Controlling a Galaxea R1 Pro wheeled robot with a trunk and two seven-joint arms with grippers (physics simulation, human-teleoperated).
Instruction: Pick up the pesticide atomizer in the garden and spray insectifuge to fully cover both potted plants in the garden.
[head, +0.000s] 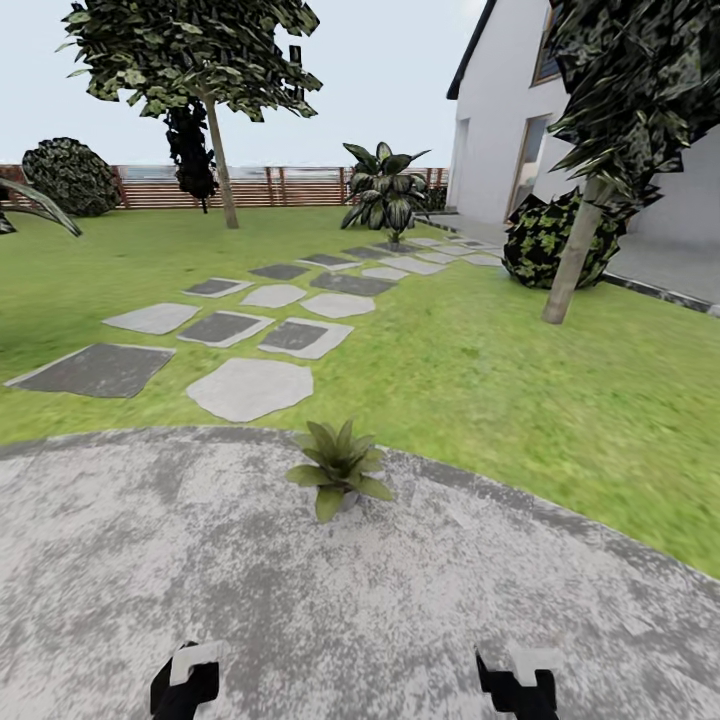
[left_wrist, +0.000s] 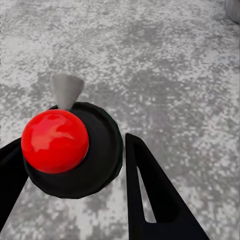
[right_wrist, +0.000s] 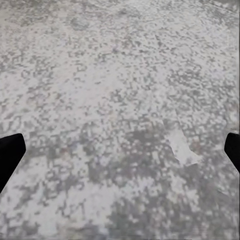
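The pesticide atomizer (left_wrist: 95, 150) shows from above in the left wrist view as a dark round body with a red knob and a pale grey nozzle. My left gripper (left_wrist: 72, 141) is shut on it, one dark finger against each side, over the grey patio. In the head view my left gripper (head: 185, 688) sits at the bottom edge. My right gripper (head: 517, 688) is open and holds nothing, its fingers wide apart (right_wrist: 120, 145) above bare paving. One potted plant (head: 340, 468), a low green rosette, stands at the patio's far edge ahead, between the two grippers.
The round grey patio (head: 150, 560) lies underfoot, with lawn (head: 520, 380) beyond. Stepping stones (head: 250, 388) lead toward a large-leaved bush (head: 385, 195) and a brown fence (head: 290, 187). A tree trunk (head: 572, 255) and a dark bush (head: 545, 240) stand right, beside the white house (head: 500, 110).
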